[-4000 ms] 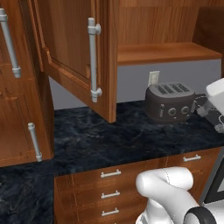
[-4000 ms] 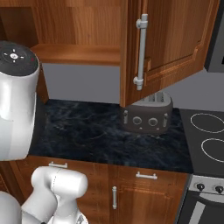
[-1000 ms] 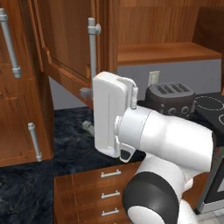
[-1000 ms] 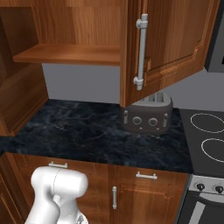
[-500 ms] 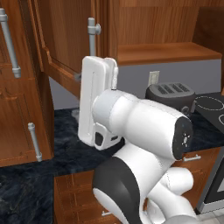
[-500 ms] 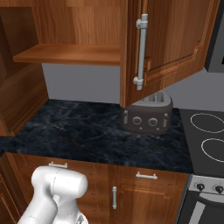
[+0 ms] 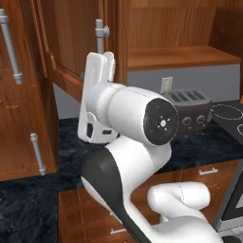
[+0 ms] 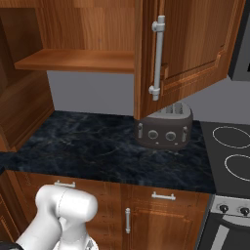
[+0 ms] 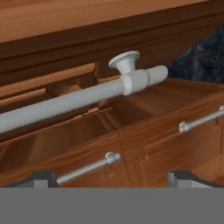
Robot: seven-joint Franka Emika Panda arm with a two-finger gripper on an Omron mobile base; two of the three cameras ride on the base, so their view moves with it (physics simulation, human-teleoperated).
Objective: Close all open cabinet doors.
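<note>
End effector (image 9: pixel 112 177) spread open near door handle (image 9: pixel 83 97); right base shows open cabinet door (image 8: pixel 190 53).

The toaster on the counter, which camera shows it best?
The left base view: the toaster shows its slotted top and knobbed front, with only its left end behind the arm. In the right base view the open cabinet door hides part of the toaster's top, leaving its knobbed front.

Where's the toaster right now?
The toaster sits on the dark counter left of the stove, partly behind the open cabinet door.
</note>
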